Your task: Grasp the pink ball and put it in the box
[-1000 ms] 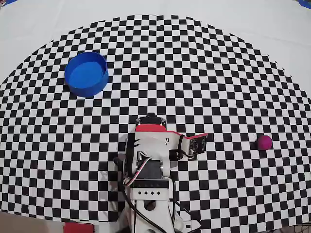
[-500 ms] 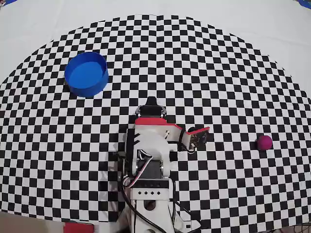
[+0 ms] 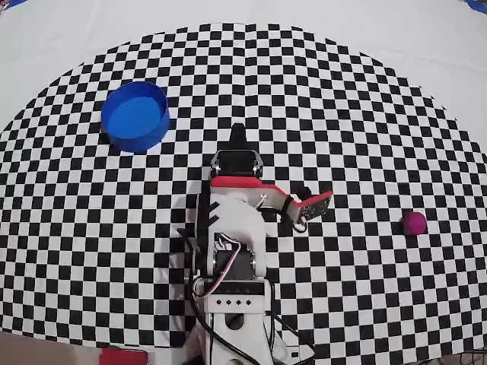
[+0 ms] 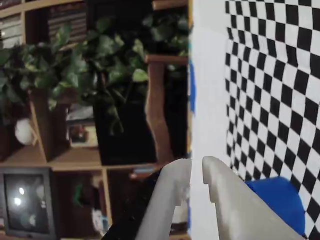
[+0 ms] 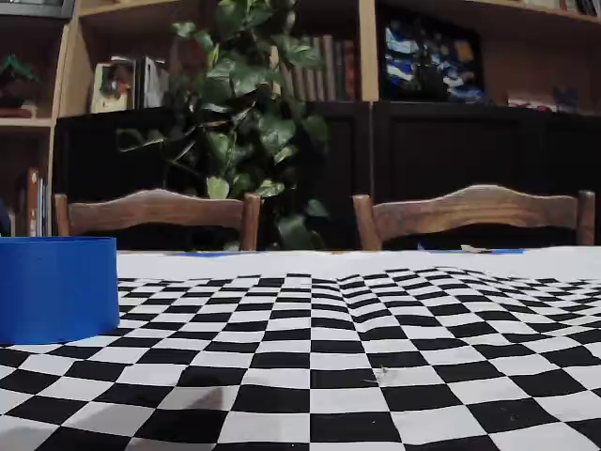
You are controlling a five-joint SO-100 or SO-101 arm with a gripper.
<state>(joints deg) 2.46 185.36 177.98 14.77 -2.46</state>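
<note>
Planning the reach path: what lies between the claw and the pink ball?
Nothing: in the overhead view, only bare checkered cloth separates the claw from the pink ball.

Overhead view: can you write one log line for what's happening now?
tool: nearly shut, empty | pink ball: on mat, right side, untouched | box: upper left, empty

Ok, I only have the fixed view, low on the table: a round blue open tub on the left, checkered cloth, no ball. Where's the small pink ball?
Observer: In the overhead view the small pink ball lies on the checkered cloth at far right, well away from the round blue tub at upper left.
Operator: Anything in the tub?
Observer: No, overhead shows it empty.
Operator: And the gripper?
Observer: The gripper holds nothing; in the wrist view its fingers sit almost together.
</note>
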